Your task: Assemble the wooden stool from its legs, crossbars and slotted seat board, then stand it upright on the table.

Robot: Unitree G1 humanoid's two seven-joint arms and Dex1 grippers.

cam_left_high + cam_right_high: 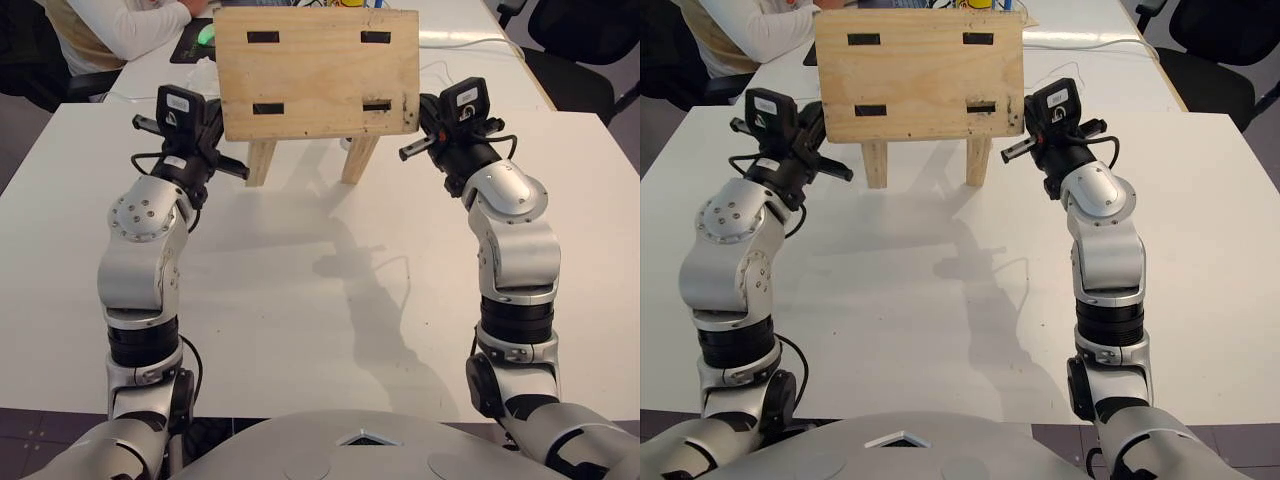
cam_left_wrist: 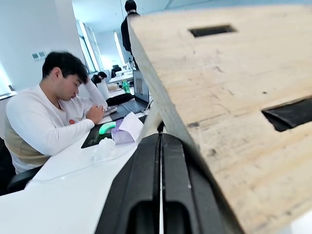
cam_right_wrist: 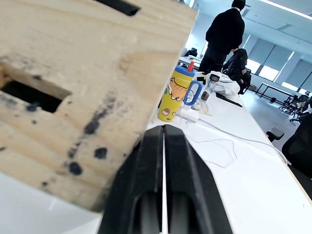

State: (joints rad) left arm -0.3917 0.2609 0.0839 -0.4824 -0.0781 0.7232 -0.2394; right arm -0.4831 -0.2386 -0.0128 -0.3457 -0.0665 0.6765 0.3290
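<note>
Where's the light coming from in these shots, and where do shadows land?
Left eye view: the stool casts a soft shadow on the table toward the robot, so the light seems to come from above and ahead. Right wrist view: bright windows glow far behind the stool.

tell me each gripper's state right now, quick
Left gripper: closed, pressing against one side of the seat board.
Right gripper: closed, pressing against its other side.

Seat board [image 1: 316, 70] pale wood, dark slots; table [image 1: 290, 330] white; mug [image 3: 176, 95] yellow, blue handle.
</note>
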